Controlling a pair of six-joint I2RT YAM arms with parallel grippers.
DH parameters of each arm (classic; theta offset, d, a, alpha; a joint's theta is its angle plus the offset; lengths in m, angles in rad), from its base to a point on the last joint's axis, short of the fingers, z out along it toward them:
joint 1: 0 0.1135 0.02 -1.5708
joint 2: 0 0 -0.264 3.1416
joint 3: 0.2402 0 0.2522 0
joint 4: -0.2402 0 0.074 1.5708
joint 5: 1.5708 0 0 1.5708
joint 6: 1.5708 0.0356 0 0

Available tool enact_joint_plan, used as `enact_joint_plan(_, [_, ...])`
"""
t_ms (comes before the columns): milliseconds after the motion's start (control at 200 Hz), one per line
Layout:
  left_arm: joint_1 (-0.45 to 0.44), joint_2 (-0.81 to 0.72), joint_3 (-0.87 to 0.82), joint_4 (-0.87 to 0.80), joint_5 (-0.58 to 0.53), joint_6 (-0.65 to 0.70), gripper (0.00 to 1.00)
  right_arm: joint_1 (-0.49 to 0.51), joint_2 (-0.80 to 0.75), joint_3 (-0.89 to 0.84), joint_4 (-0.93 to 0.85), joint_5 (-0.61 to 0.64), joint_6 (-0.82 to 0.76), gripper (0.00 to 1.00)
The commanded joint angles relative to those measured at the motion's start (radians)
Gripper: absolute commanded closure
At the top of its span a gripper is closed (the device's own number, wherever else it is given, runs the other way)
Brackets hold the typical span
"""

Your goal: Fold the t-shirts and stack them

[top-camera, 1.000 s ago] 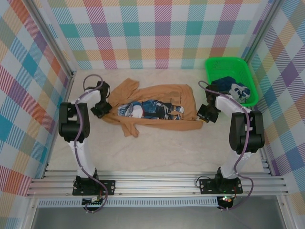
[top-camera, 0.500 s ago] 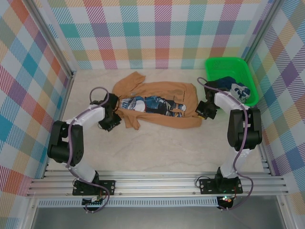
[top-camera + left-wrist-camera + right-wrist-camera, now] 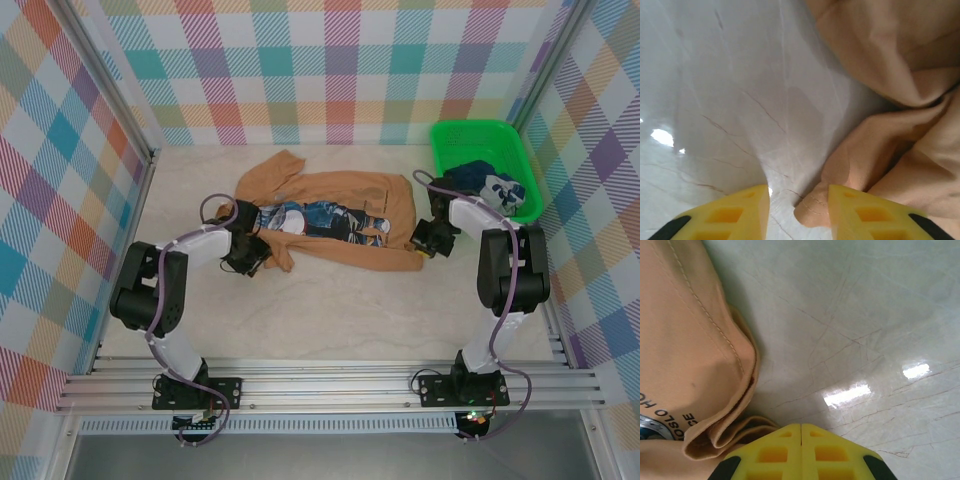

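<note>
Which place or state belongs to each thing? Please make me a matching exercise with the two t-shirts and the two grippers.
1. tan t-shirt
2. navy t-shirt
3. left gripper
4. right gripper

a. fingers closed together
b. inside the green basket
c. lying on the table
d. fingers apart

Pairs: 1-c, 2-b, 3-d, 4-a

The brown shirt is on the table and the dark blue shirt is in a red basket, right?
The basket is green, not red; the top view shows it. The brown shirt is on the table, the dark blue shirt in that basket.
</note>
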Motion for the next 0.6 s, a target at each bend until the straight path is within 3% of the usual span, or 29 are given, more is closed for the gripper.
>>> enact_joint_plan(0, [-0.031, 0.037, 0.038, 0.027, 0.034, -0.018, 0.7, 0.002, -0.03, -0.017, 0.003, -0.011, -0.003, 1.0])
enact_joint_plan(210, [-0.04, 0.017, 0.049, -0.021, -0.054, -0.007, 1.0, 0.002, -0.036, -0.016, 0.003, -0.011, -0.006, 1.0])
enact_joint_plan(330, [-0.04, -0.07, 0.086, -0.16, -0.139, 0.041, 1.0, 0.002, -0.035, -0.006, 0.005, -0.011, -0.009, 1.0])
enact_joint_plan(595, [-0.04, -0.238, 0.166, -0.551, -0.175, 0.14, 1.0, 0.002, -0.014, 0.042, -0.007, -0.011, -0.048, 1.0])
